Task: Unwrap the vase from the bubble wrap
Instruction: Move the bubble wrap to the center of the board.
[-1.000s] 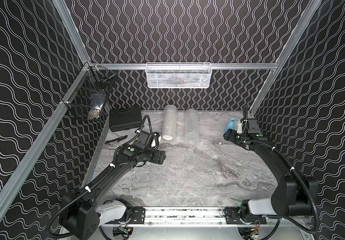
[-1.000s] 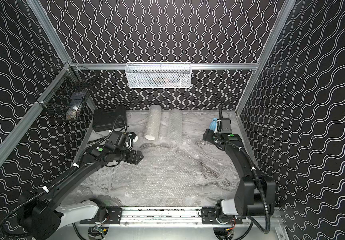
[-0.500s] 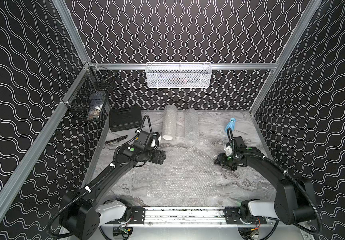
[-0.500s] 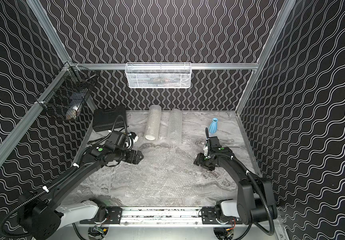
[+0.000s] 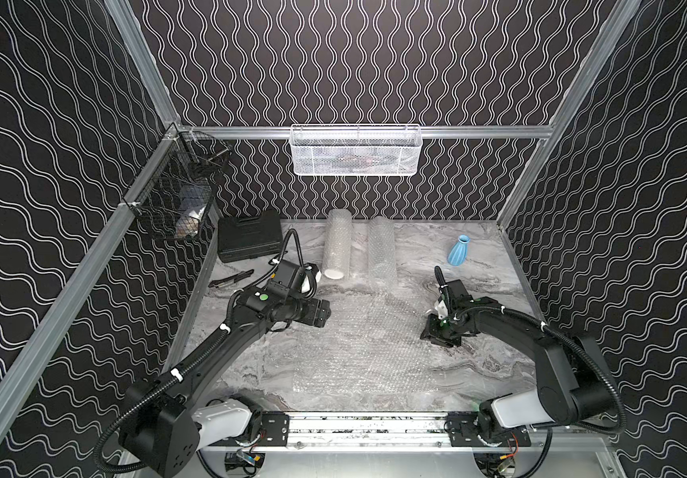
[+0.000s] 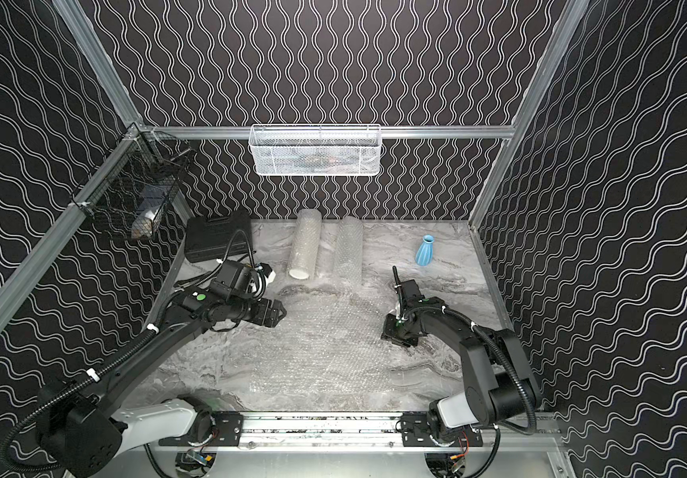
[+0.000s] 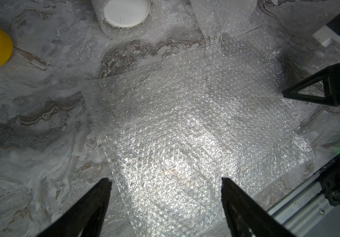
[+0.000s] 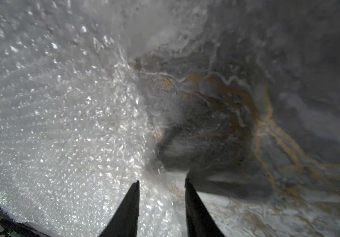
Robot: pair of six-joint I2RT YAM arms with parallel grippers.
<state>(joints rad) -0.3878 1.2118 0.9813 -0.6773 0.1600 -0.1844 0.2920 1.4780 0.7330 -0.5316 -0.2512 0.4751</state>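
Taking the back wall as 12 o'clock, the grey marbled tabletop (image 5: 499, 372) fills the floor of the black, wave-patterned enclosure. At its centre lies a large flat sheet of clear bubble wrap (image 5: 366, 347), spread open and covering nothing.

A white wire basket (image 5: 356, 151) hangs on the back rail at 12 o'clock, and a black mesh basket (image 5: 176, 194) hangs at 10 o'clock. A black plastic case (image 5: 249, 240) lies at 11 o'clock. Two rolls of bubble wrap lie side by side at 12 o'clock. One shows a white round end (image 5: 333, 273) and the other (image 5: 381, 248) looks flatter.

The left gripper (image 5: 327, 313) hovers at the sheet's 9 o'clock edge. Its fingers (image 7: 95, 205) are spread wide and hold nothing.

The right gripper (image 8: 162, 180) is low at the sheet's 3 o'clock edge. Its fingers (image 8: 128, 209) are narrowly apart with the sheet's edge between them. Blur hides whether they touch it.

The small blue ribbed vase (image 5: 458, 250) stands upright and bare at 1 o'clock, well apart from the sheet.
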